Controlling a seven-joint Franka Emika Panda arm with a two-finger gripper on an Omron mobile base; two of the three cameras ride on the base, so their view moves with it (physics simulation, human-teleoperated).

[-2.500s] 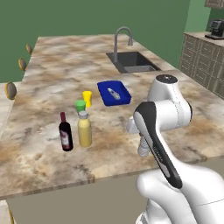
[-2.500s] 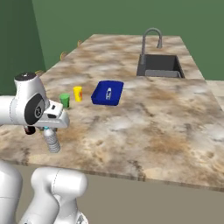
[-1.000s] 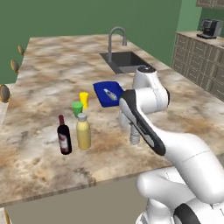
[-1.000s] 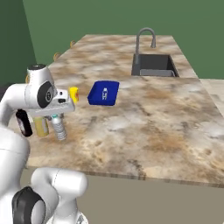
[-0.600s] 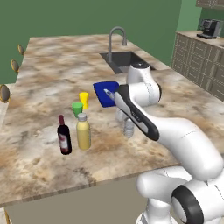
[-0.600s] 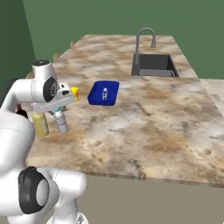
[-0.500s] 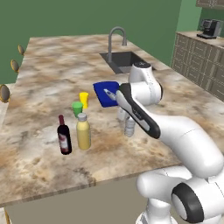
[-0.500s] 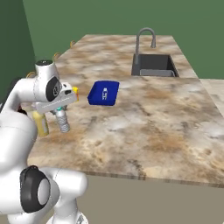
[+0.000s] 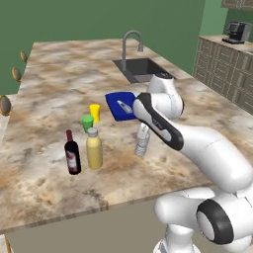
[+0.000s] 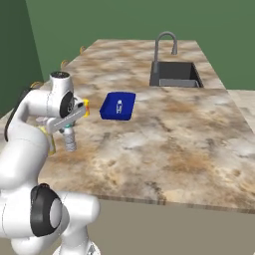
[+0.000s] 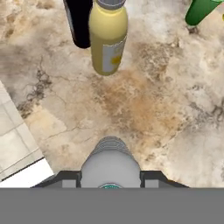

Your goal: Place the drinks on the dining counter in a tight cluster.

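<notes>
Three drinks stand on the counter (image 9: 44, 94). The dark wine bottle (image 9: 72, 153) and the yellow bottle (image 9: 94, 148) are upright just beside each other at the centre left of the left base view. The small clear water bottle (image 9: 143, 139) is to their right, at the centre of that view, with a stretch of bare stone between it and the pair. The pincer (image 11: 111, 177) is closed on the upper part of this bottle; in the hand view its grey shoulder sits between the two dark tips at the bottom centre.

Its long axis is close to vertical, cap up, base toward the stone, with perhaps a slight lean. I cannot tell if the base touches the counter or hangs just above it.

I judge the step in hand is to carry the water bottle over to the other two. To do it well, the bottle should stay upright and travel low and slowly toward the yellow bottle. It should stop just beside that bottle without knocking it, because a push could tip it or the wine bottle. The green cup (image 9: 87, 122) and yellow cup (image 9: 94, 112) stand just behind the pair, so the approach is better from the open front side. The release should come only when the base rests flat.
</notes>
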